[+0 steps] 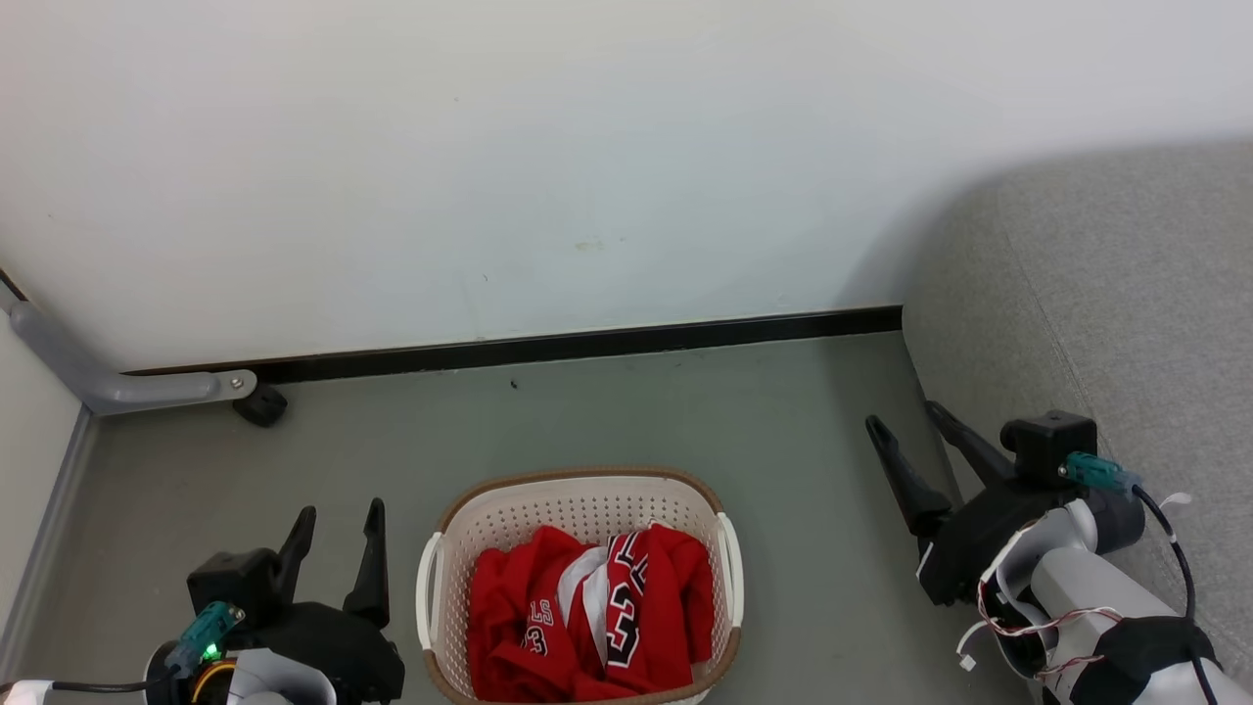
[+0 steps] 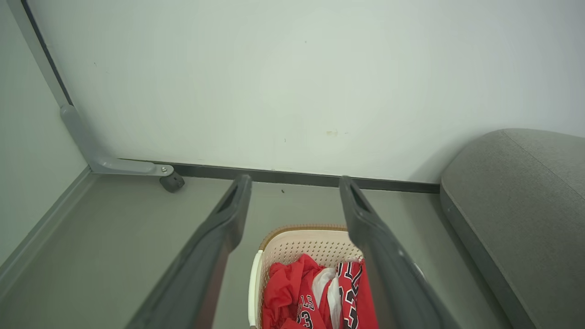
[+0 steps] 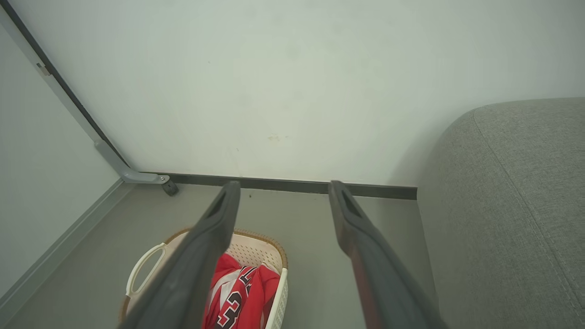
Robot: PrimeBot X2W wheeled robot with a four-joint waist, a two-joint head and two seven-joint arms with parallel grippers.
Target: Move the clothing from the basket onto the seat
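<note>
Red clothing with white stripes and black-and-white numerals lies crumpled in the cream perforated basket, which stands on the grey floor at bottom centre. The grey fabric seat rises at the right. My left gripper hovers open to the left of the basket, holding nothing. My right gripper hangs open between the basket and the seat, also with nothing in it. The left wrist view shows the clothing in the basket below my open gripper. The right wrist view has the clothing, the basket and the seat.
A white wall with a black baseboard runs behind the basket. A grey metal leg with a black castor stands at the back left by a side panel. Bare grey floor surrounds the basket.
</note>
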